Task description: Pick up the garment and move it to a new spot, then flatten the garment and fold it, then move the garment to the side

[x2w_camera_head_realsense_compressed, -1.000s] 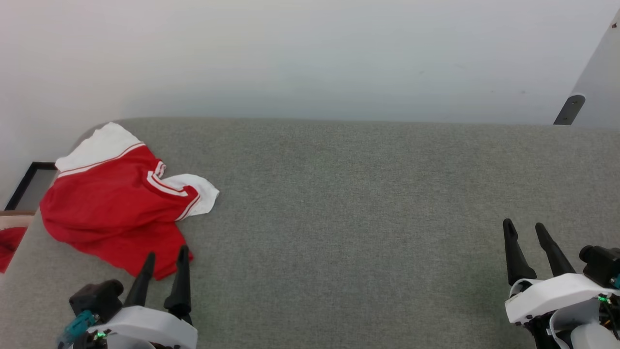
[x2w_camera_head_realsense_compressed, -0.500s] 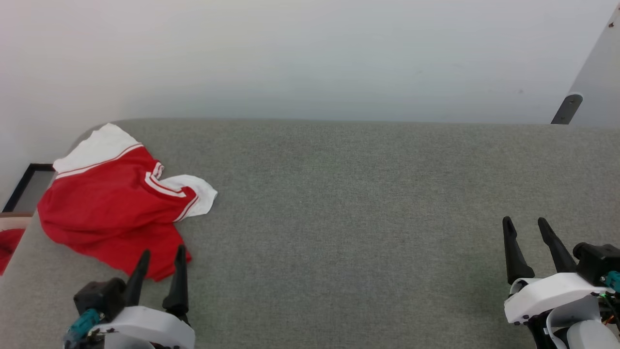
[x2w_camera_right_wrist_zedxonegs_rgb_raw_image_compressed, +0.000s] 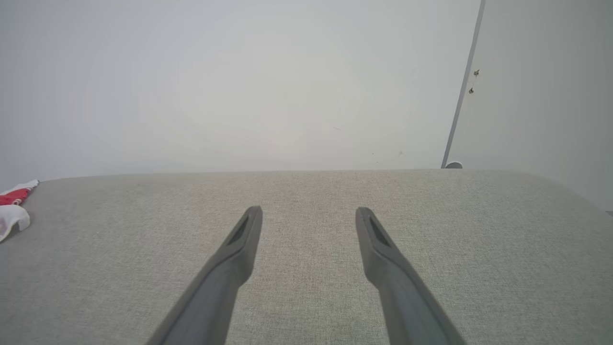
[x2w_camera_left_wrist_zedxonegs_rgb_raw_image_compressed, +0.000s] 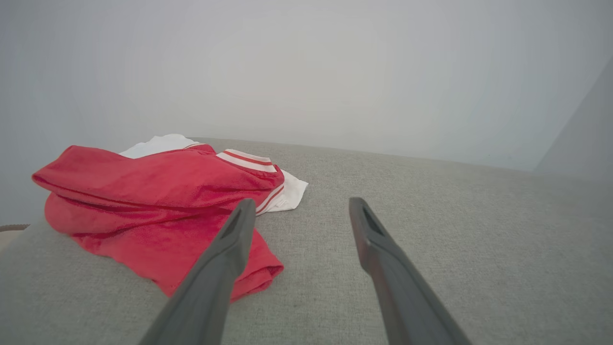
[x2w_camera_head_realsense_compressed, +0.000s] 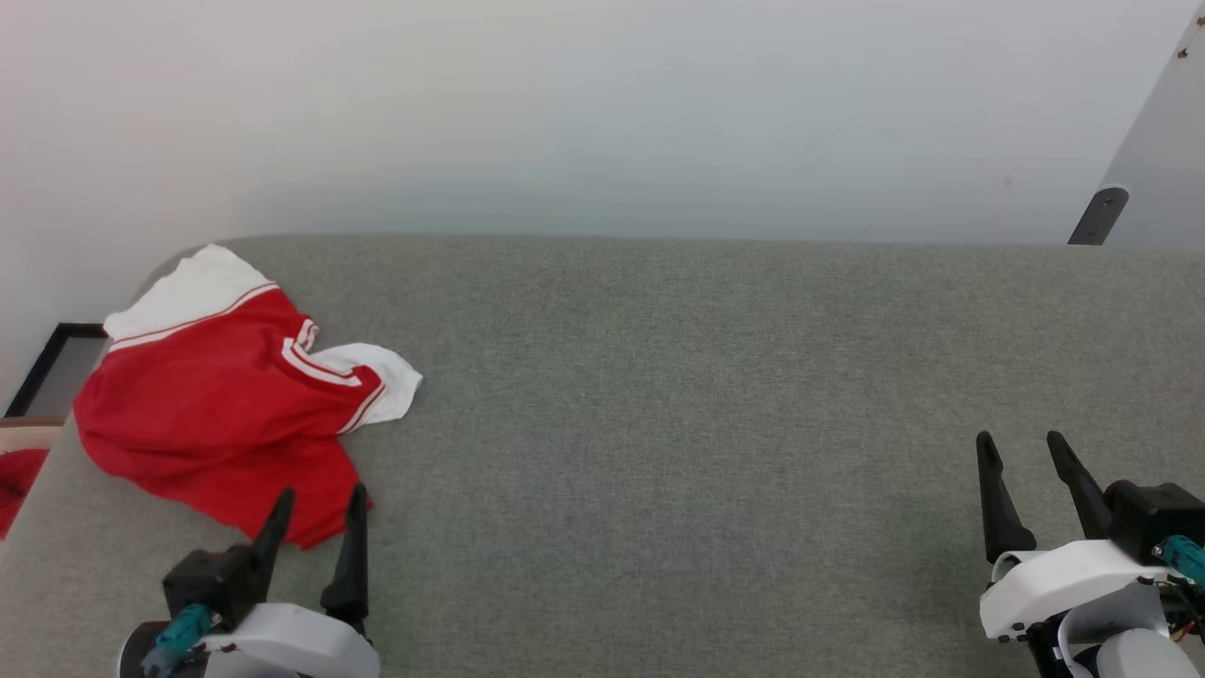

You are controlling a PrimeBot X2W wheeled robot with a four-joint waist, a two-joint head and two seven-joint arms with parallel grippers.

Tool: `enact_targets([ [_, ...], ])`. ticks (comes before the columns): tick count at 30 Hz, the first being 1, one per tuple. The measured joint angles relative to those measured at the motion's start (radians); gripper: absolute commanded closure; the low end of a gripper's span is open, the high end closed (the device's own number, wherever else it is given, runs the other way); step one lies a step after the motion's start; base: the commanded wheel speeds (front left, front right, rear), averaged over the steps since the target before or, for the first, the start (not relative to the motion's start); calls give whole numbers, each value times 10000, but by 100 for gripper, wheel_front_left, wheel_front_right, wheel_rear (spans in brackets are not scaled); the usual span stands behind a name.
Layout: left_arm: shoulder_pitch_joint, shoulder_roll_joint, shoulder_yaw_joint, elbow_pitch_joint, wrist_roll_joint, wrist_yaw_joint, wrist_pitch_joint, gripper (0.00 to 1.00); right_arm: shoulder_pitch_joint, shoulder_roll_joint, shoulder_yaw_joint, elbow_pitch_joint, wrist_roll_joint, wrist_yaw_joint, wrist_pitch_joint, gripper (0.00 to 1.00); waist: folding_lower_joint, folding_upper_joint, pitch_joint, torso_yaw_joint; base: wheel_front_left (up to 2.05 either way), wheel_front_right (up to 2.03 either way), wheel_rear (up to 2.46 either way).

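left hand [x2w_camera_head_realsense_compressed: 321,490] spread, nothing between the fingers. right hand [x2w_camera_head_realsense_compressed: 1020,438] spread too, empty, over bare surface [x2w_camera_head_realsense_compressed: 659,424]

garment [x2w_camera_head_realsense_compressed: 212,414] is a crumpled heap at the surface's far-left corner, ahead and to the left of the left hand. near hem corner [x2w_camera_head_realsense_compressed: 313,529] sits right at that hand's fingertips. contact or hover, can't tell

from the right hand the garment is well apart, far off to its left, so the pick looks like the left arm's job

long axis: roughly from that hem corner away from the hand and leftward to the far white sleeve end [x2w_camera_head_realsense_compressed: 193,282]. second white sleeve end [x2w_camera_head_realsense_compressed: 386,372] points right, across the hand's front

likely next: ease forward-left, close on the hem
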Motion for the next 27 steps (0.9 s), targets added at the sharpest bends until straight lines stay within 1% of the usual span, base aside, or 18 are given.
enact_targets([
  [11, 38, 33, 46, 63, 894, -13, -219, 0, 0, 27, -113, 173, -646, 0, -182, 0, 0, 0, -81, 4, 0, 0, 0],
  [19, 39, 44, -4, 230, 1463, -23, -347, 0, 18, 36, -153, 265, -1172, 0, -341, 0, 0, 0, -81, 135, 0, 0, 0],
  [23, -9, 4, -15, 341, 1546, -25, -418, 0, 20, 48, -221, 282, -1266, 0, -384, 0, 0, 0, -70, 300, 0, 0, 0],
  [27, -81, -50, 59, 483, 1369, -25, -418, 0, 29, 56, -226, 286, -1164, 0, -393, 0, 0, 0, -58, 543, 0, 0, 0],
])
